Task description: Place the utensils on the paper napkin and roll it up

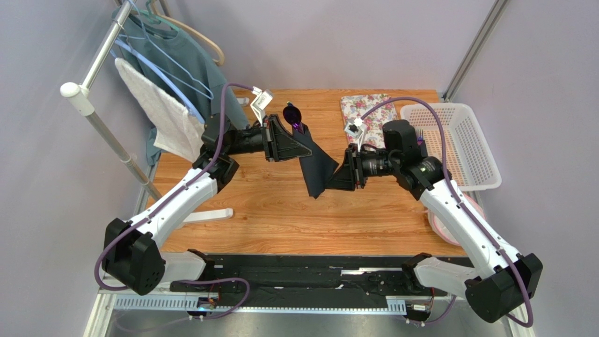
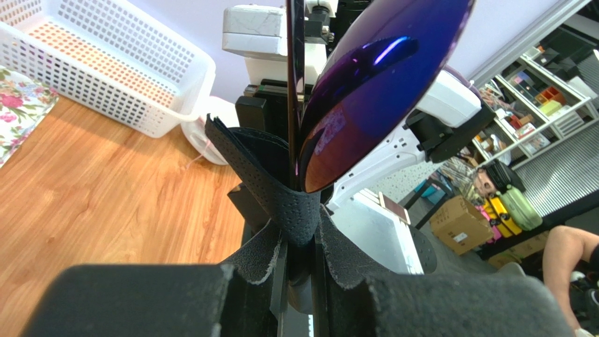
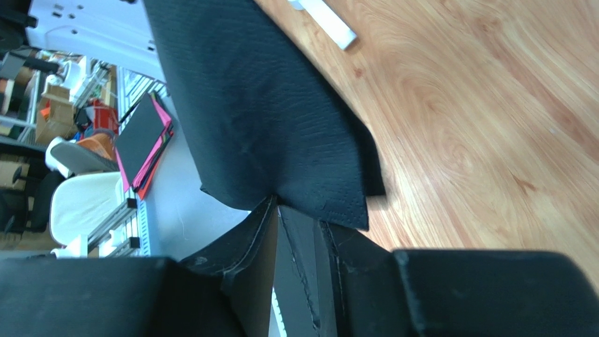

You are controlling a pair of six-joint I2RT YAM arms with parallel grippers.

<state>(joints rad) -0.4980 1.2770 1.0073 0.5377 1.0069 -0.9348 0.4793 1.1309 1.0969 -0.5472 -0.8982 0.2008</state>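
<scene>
Looking at the top camera first: the left hand is up off the desk and clenched on one end of the paper napkin. The rest of the napkin trails off as a loose black bundle over the middle of the desk. The purple spoon pokes out on the far side of that hand, bowl end out. The right hand comes in from the other side and meets the napkin's free end. A floral mat and a white basket sit in the far right corner, and a clothes rack stands off the left edge

Left wrist camera: the left hand is grasping the paper napkin, with the black paper bunched up right between its fingers. The napkin wraps around the neck of the spoon, whose glossy bowl fills the top of the shot. A second utensil stands edge-on right beside it. The basket and a bit of the mat are off to the left

Right wrist camera: the paper napkin hangs above the wood desk. Its near edge sits right at the tips of the right hand. The jaws look only slightly apart, and honestly I can't tell if they're pinching the paper or just touching it
</scene>
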